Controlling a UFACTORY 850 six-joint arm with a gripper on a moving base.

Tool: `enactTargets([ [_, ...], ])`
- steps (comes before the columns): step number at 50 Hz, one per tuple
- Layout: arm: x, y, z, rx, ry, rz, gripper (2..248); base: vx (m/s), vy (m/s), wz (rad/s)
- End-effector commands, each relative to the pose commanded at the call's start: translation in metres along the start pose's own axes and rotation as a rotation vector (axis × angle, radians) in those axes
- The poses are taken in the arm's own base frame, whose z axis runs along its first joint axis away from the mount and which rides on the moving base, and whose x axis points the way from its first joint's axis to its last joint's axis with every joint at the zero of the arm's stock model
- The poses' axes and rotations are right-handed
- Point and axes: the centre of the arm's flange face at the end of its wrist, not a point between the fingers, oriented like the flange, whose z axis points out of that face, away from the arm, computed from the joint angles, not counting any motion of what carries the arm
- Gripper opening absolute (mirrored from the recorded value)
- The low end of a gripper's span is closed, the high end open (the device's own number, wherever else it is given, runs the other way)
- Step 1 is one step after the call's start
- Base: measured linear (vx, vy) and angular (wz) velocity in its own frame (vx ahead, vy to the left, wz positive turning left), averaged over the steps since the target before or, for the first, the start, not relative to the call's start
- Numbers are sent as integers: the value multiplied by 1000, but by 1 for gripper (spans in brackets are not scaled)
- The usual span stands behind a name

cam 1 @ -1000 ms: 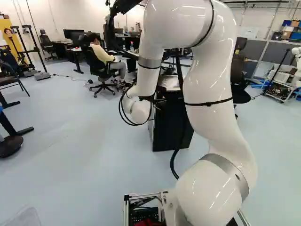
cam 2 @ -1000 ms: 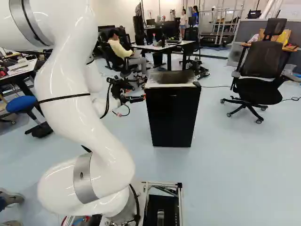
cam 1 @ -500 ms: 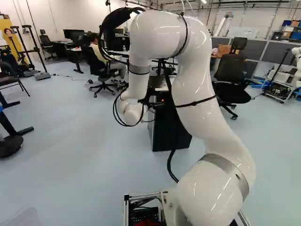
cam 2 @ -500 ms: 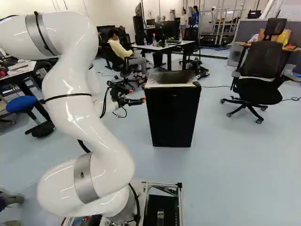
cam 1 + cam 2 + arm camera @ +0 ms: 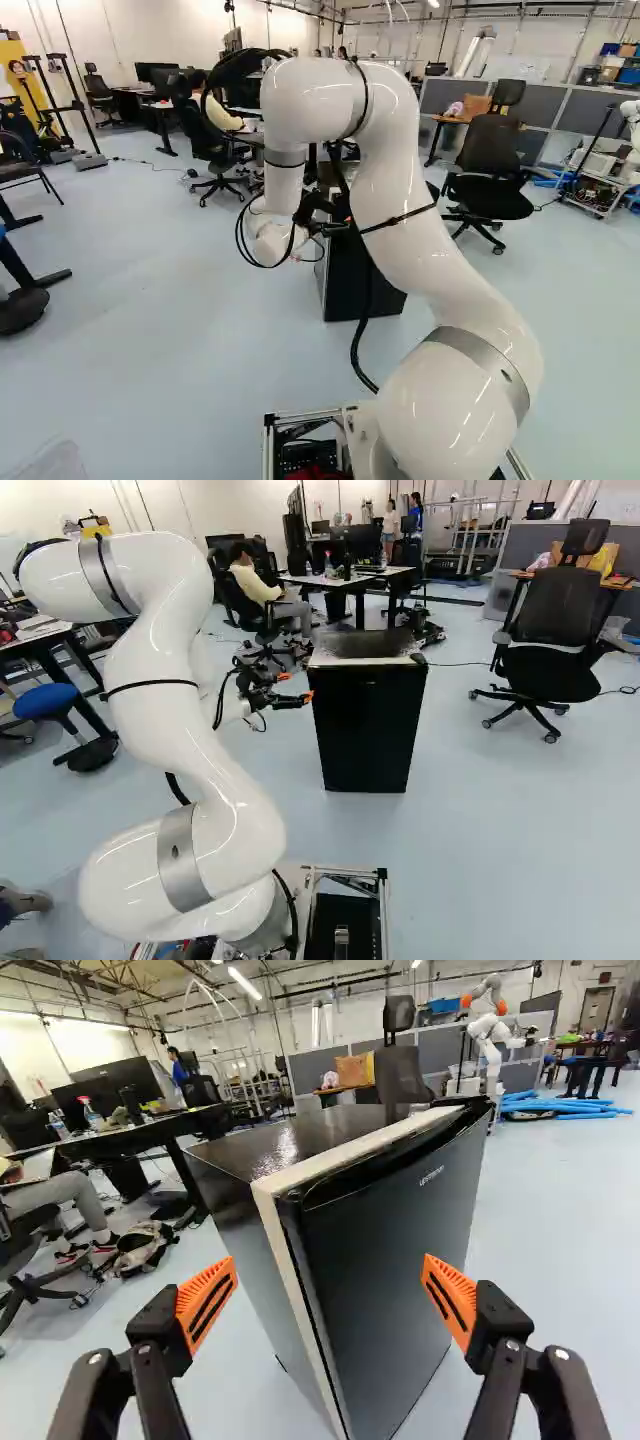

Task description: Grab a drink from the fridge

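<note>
Forward and downward is how the white, jointed arm [image 5: 410,205] has leaned at its elbow since half a second ago, with the black two-fingered end effector [image 5: 330,1263] dipping only slightly; the base and the small black box-shaped fridge [image 5: 365,730] have stayed where they were. From where I stand, the end effector is spread wide, nothing between its orange ribbed pads [image 5: 207,1305]. Straight ahead of it is the fridge, one upright corner facing the gap, its smooth black door [image 5: 400,1260] shut. Whether a finger touches that corner, I can't tell. No drink shows; I'd guess it's inside.

I'd call the cabinet heavy and stiff, and the door a rigid panel too slick and broad to pinch flat. Better to hook one finger behind its edge by the pale cream strip [image 5: 350,1148], or into the dark groove above the door, if that gives a hold. Its seal will probably resist, then give suddenly, so a slow pull seems wise; a hard one could slide the fridge or slip off.
</note>
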Motion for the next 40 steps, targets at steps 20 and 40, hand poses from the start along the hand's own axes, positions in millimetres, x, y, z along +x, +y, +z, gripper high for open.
enactTargets([
  [20,-4,-23,18,-8,16,39,247,0,0,0],
  [40,-4,-27,36,-43,27,63,247,0,0,0],
])
